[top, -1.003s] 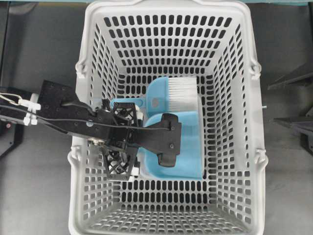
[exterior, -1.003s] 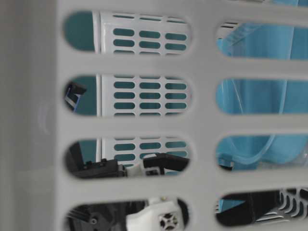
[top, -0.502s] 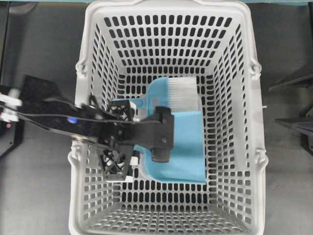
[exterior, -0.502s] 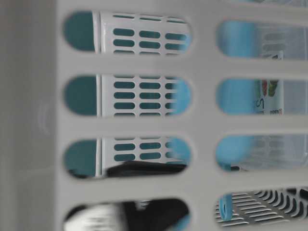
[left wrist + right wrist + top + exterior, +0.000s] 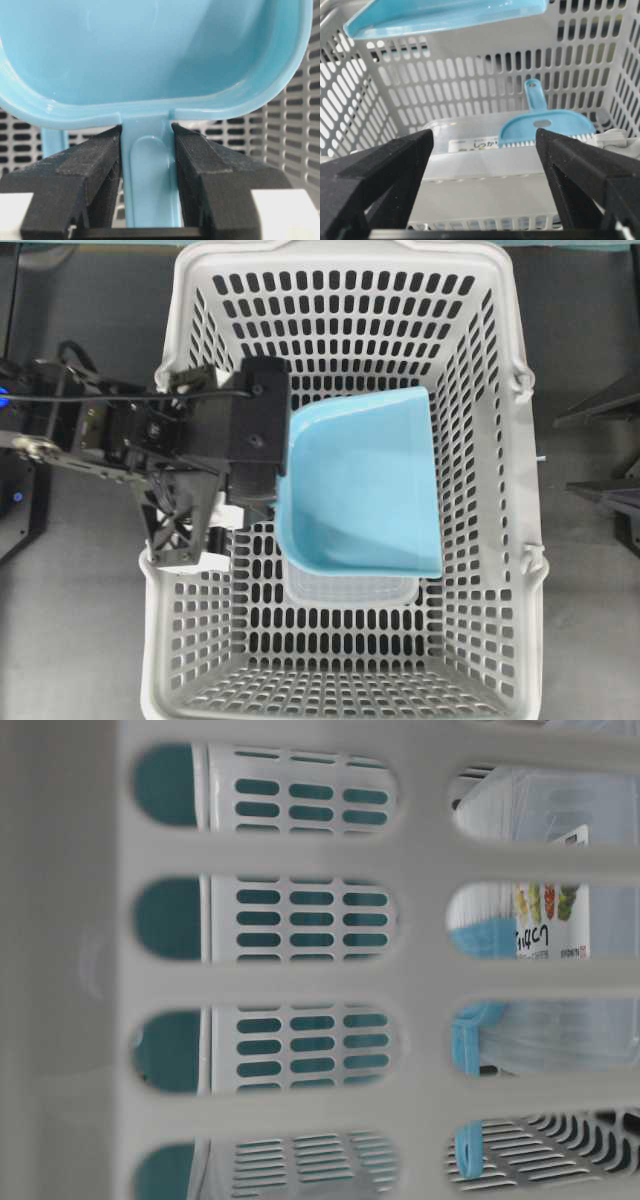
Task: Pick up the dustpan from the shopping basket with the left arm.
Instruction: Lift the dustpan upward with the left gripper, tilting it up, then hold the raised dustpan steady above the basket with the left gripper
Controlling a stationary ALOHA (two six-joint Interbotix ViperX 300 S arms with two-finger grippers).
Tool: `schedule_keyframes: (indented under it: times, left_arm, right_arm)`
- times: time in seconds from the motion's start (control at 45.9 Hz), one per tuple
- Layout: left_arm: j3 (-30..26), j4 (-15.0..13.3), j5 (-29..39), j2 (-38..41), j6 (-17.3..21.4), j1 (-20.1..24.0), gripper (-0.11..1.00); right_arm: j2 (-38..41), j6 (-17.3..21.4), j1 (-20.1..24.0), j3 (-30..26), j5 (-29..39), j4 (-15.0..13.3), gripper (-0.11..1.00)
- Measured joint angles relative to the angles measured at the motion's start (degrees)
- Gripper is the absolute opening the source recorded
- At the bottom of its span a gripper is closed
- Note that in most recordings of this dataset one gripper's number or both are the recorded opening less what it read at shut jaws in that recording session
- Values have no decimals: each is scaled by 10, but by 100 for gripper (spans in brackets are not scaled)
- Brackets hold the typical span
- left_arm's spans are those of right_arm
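The light blue dustpan [image 5: 365,480] hangs lifted above the floor of the grey shopping basket [image 5: 340,254], its scoop level and facing up. My left gripper [image 5: 272,445] reaches over the basket's left rim and is shut on the dustpan's thin handle [image 5: 150,170]. In the left wrist view both black fingers [image 5: 95,160] press the handle's sides just below the scoop [image 5: 150,50]. My right gripper [image 5: 484,145] stands open with nothing between its fingers and looks into the basket [image 5: 470,75]. From there the dustpan [image 5: 445,17] shows high at the top.
A blue hand brush with white bristles [image 5: 547,125] lies on a clear lidded plastic container [image 5: 485,155] on the basket floor. The container [image 5: 350,587] shows just below the dustpan from overhead. Dark table surrounds the basket [image 5: 280,980].
My left gripper has shut on the dustpan's handle and raised the dustpan off the container. The arm has risen, still reaching in over the left rim. The dustpan now hides the brush from overhead.
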Motion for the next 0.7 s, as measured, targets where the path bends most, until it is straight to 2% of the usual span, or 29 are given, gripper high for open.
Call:
schedule_keyframes:
  times: [0.698]
  left_arm:
    - [-8, 0, 10, 1, 2, 3, 30]
  right_arm:
    - [-4, 0, 0, 1, -14, 0, 79]
